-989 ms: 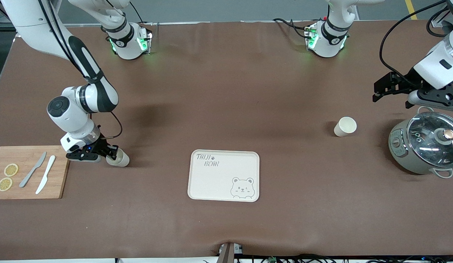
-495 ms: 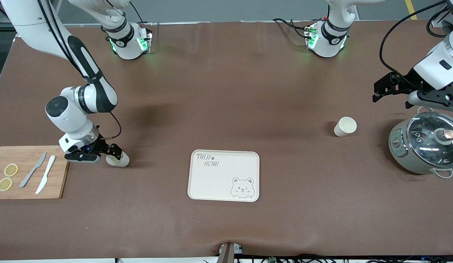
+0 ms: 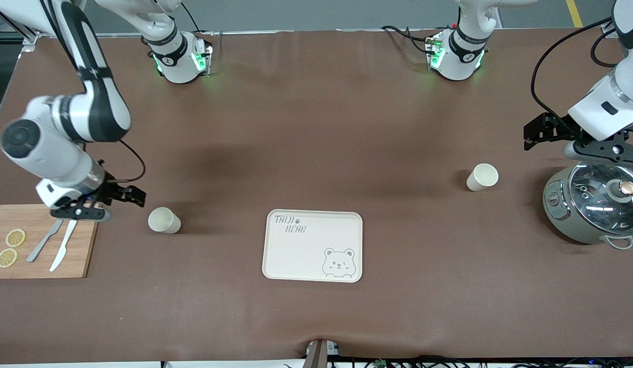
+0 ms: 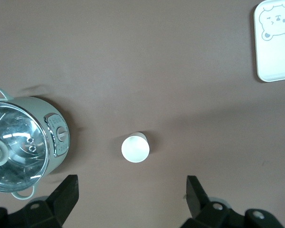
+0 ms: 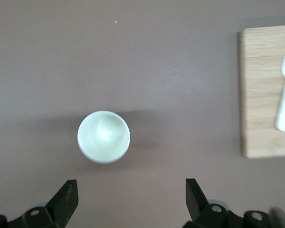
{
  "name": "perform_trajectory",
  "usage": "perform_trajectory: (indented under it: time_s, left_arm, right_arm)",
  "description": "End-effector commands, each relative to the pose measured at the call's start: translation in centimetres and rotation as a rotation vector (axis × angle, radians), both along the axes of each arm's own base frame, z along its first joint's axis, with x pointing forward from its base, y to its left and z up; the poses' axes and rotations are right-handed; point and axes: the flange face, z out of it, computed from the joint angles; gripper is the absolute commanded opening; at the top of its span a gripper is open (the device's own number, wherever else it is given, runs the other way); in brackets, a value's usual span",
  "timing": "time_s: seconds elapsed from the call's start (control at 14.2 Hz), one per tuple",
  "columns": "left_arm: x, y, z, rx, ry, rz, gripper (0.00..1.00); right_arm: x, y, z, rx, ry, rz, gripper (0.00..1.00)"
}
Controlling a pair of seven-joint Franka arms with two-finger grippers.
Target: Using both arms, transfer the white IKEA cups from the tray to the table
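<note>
Two white IKEA cups stand upright on the brown table. One cup point(image 3: 164, 220) is toward the right arm's end, beside the cutting board; it also shows in the right wrist view point(image 5: 103, 137). The other cup point(image 3: 482, 177) is toward the left arm's end, beside the pot, and shows in the left wrist view point(image 4: 135, 148). My right gripper point(image 3: 127, 197) point(image 5: 131, 199) is open and empty, raised above the table between its cup and the board. My left gripper point(image 3: 532, 135) point(image 4: 132, 199) is open and empty, up in the air near the pot.
The cream bear tray point(image 3: 314, 245) lies mid-table, nearer the front camera than both cups. A wooden cutting board point(image 3: 40, 240) holds two knives and lemon slices. A grey pot with a glass lid point(image 3: 594, 204) stands at the left arm's end.
My right gripper has let go of its cup, risen and drawn back toward the cutting board. The cup stays upright where it was. The left arm has shifted only slightly.
</note>
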Motion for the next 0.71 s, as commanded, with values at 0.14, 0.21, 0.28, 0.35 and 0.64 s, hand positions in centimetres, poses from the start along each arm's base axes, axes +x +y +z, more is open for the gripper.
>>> perform_trajectory:
  time_s: [0.14, 0.21, 0.28, 0.35, 0.64]
  left_arm:
    - [0.1, -0.2, 0.6, 0.022, -0.001, -0.002, 1.0]
    - [0.1, -0.2, 0.6, 0.022, -0.001, -0.001, 1.0]
    - [0.3, 0.1, 0.2, 0.021, 0.005, -0.004, 1.0]
    - [0.4, 0.3, 0.0, 0.02, 0.01, -0.004, 1.0]
    - [0.3, 0.1, -0.3, 0.014, 0.016, 0.012, 1.0]
  right_arm:
    - [-2.0, 1.3, 10.8, -0.01, 0.018, 0.025, 1.0]
    - [-2.6, 1.2, 13.1, -0.014, 0.026, 0.023, 1.0]
    - [-3.1, 1.0, 15.0, -0.016, 0.032, 0.019, 1.0]
    - [-3.5, 0.8, 16.5, -0.018, 0.037, 0.021, 1.0]
    - [-4.3, 0.5, 18.0, -0.021, 0.03, 0.018, 1.0]
